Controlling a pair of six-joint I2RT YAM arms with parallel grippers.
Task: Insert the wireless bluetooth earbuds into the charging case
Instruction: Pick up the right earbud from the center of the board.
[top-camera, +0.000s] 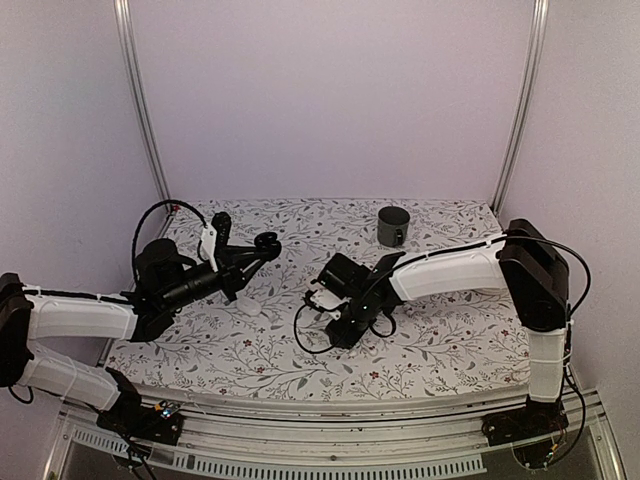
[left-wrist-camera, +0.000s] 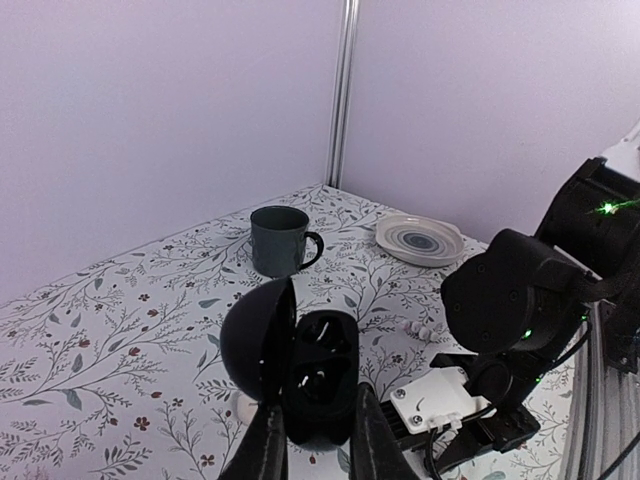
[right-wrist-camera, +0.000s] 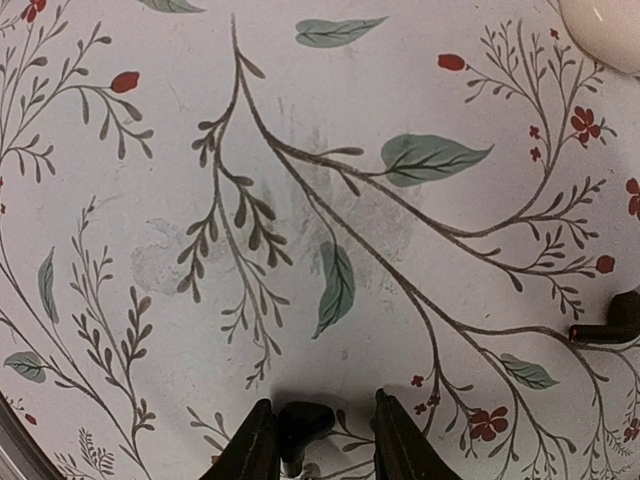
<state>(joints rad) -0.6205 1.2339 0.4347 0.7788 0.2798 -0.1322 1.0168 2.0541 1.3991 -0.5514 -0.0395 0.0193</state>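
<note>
My left gripper (left-wrist-camera: 315, 440) is shut on the charging case (left-wrist-camera: 318, 385), a glossy black case held above the table with its lid (left-wrist-camera: 255, 345) swung open to the left. It also shows in the top view (top-camera: 268, 243). My right gripper (right-wrist-camera: 318, 420) is low over the table, its jaws apart around one black earbud (right-wrist-camera: 300, 422). The earbud lies on the cloth against the left finger, with a gap to the right finger. A second black earbud (right-wrist-camera: 612, 322) lies at the right edge of the right wrist view. The right gripper (top-camera: 316, 300) is right of and below the case.
A grey mug (top-camera: 393, 226) stands at the back right, with a white plate (left-wrist-camera: 420, 240) near it. A white oval object (top-camera: 248, 308) lies under the left gripper and shows in the right wrist view (right-wrist-camera: 605, 30). Small pale pieces (left-wrist-camera: 420, 330) lie near the right arm.
</note>
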